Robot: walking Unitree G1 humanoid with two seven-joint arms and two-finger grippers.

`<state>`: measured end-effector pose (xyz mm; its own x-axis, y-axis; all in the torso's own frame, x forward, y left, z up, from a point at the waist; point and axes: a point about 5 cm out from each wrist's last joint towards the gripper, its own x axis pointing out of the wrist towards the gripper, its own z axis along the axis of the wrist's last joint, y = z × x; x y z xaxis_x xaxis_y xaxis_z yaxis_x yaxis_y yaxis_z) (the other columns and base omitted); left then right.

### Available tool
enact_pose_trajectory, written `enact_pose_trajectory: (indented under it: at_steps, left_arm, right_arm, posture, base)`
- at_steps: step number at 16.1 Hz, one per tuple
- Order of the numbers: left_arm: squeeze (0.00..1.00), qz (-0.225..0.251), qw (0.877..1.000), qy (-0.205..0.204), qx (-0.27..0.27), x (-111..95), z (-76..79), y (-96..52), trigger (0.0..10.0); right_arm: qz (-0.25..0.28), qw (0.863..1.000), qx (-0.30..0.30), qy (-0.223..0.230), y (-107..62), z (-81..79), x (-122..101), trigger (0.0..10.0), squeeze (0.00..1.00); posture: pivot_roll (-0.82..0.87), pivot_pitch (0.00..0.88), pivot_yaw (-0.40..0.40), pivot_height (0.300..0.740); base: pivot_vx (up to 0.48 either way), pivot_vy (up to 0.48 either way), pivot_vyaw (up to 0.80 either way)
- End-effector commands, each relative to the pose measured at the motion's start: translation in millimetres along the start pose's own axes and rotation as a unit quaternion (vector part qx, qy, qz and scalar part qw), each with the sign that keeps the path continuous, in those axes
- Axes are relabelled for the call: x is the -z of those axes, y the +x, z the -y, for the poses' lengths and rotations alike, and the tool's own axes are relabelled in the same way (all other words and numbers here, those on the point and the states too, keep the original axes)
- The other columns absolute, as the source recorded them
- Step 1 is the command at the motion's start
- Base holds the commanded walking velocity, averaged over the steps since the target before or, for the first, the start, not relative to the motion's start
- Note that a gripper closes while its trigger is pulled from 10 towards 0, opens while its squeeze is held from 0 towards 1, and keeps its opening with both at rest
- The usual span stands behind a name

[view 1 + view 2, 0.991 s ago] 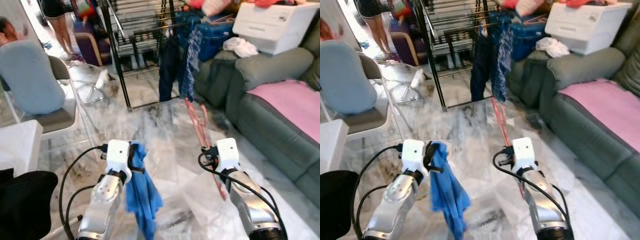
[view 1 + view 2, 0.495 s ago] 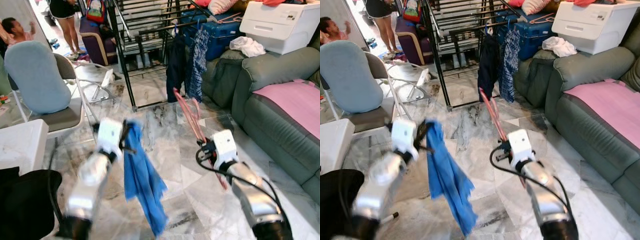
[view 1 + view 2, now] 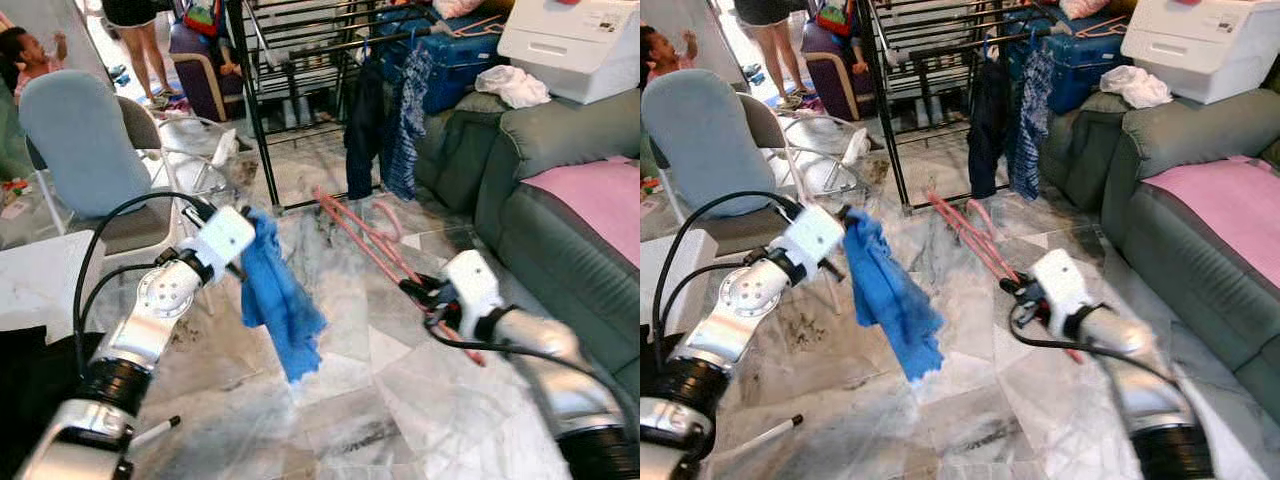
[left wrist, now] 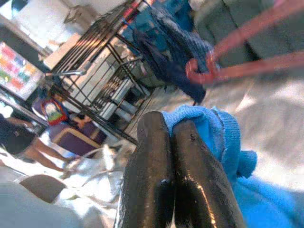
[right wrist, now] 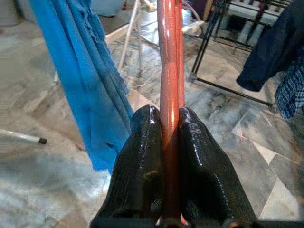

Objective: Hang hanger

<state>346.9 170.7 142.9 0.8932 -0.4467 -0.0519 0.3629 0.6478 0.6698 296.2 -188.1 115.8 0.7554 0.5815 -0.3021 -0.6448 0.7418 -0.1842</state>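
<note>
Right end effector [image 5: 164, 118] is pinched on the pink hanger [image 3: 362, 233] — both black fingers [image 5: 142, 156] pressed against its straight bar, one each side, seen clearly in the right wrist view. Hanger is held out in front of the robot, above the marble floor [image 3: 340, 400], running from the end effector up and away toward the black drying rack [image 3: 300, 90]; one shoulder end points at the rack's base but is apart from it. Hanger is not on the rack.

Left end effector [image 4: 171, 137] is pressed together on a blue cloth [image 3: 278, 295] — fingers closed side by side with a fold of the cloth bunched against them at the tips. Cloth hangs down loose from the grip, lower edge clear of the floor. Left arm is raised, forward and to the robot's left of the hanger; cloth and hanger are near each other, not touching.

Surroundings: dark blue and plaid garments [image 3: 390, 120] hang on the rack. Grey-green sofa [image 3: 560, 220] to the right with a pink cover [image 3: 590, 195] on its seat; white box [image 3: 575, 45] on top of the sofa back. Light blue chair [image 3: 80, 150] to the left. A person's legs [image 3: 145, 50] are in view at the far left, behind the chair.
</note>
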Motion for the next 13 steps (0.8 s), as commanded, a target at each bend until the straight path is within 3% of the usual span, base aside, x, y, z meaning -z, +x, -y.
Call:
enact_pose_trajectory:
  at_steps: [1, 2, 5, 9, 13]
  left_arm:
    - [0.0, 0.011, 1.0, 0.029, -0.006, -5.3, -7.7, 2.1, 10.0]
    - [0.0, 0.003, 0.999, 0.045, -0.01, -0.9, -9.6, 2.4, 10.0]
    - [0.0, -0.021, 0.995, 0.097, -0.029, 5.7, -19.0, 2.8, 10.0]
    - [0.0, -0.034, 0.991, 0.112, -0.064, 8.6, -32.4, 2.3, 10.0]
    - [0.0, -0.022, 0.992, 0.11, -0.05, 7.0, -32.0, 3.0, 10.0]
  right_arm:
    - [0.011, 1.0, -0.021, -0.002, -0.6, -3.3, -6.2, 10.0, 0.0]
    - [-0.005, 0.998, -0.061, -0.019, -9.9, -3.1, -4.8, 10.0, 0.0]
    - [-0.024, 0.994, -0.102, -0.023, -20.2, 1.8, -7.9, 10.0, 0.0]
    - [-0.042, 0.983, -0.176, -0.023, -38.1, -4.5, -11.7, 10.0, 0.0]
    - [-0.058, 0.973, -0.221, -0.016, -53.8, -5.2, -14.9, 10.0, 0.0]
  posture:
    - [-0.14, 0.0, 0.094, 0.74]
    - [-0.14, 0.0, 0.094, 0.74]
    - [-0.15, 0.0, 0.094, 0.74]
    - [-0.15, 0.0, 0.093, 0.74]
    - [-0.15, 0.0, 0.097, 0.74]
  base:
    - [0.0, 0.0, 0.0]
    - [0.0, 0.0, 0.0]
    - [0.0, 0.0, 0.0]
    - [0.0, 0.0, 0.0]
    - [0.0, 0.0, 0.0]
